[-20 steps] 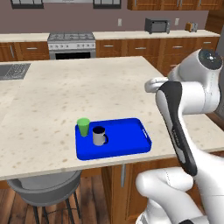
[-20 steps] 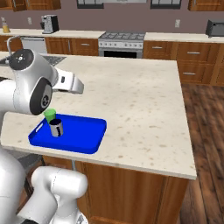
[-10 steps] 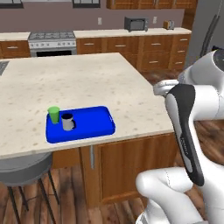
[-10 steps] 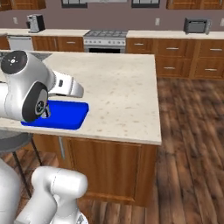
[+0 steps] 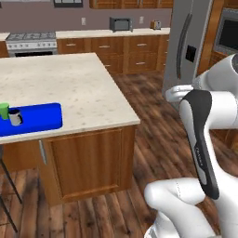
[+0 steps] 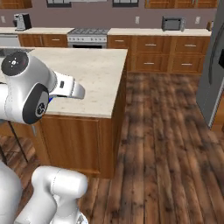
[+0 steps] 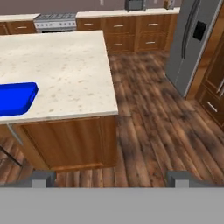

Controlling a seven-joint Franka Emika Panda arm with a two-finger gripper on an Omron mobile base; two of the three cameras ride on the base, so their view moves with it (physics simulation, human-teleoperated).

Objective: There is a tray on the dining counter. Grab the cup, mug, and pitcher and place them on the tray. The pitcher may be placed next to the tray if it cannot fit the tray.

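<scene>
On the big speckled table (image 5: pixel 69 88), near its front edge, lay the blue tray (image 5: pixel 39 118). From the left base camera the tray sat at about nine o'clock in the picture, cut off by the side. The green cup (image 5: pixel 3 110) stood upright on the tray, right at the picture's edge. The light grey mug (image 5: pixel 15 117) stood upright just beside the cup, toward three o'clock from it, and the two looked like they were touching or nearly so.

From the hand camera, one rounded end of the tray showed at nine o'clock, resting on the table. The hand (image 7: pixel 111 178) was spread wide, with its two tips far apart at the bottom of that picture, and nothing was between them. The hand pointed out over the wooden floor (image 7: pixel 153 122), well apart from the tray.

Far back, at about twelve o'clock, stood a stove (image 5: pixel 30 41) and a row of wooden cabinets (image 5: pixel 121 51). A small dark oven (image 5: pixel 120 23) sat on the back counter. A tall grey fridge (image 5: pixel 186 46) stood at about two o'clock in the left base camera.

The white arm (image 6: pixel 30 87) hid part of the table from the right base camera.
</scene>
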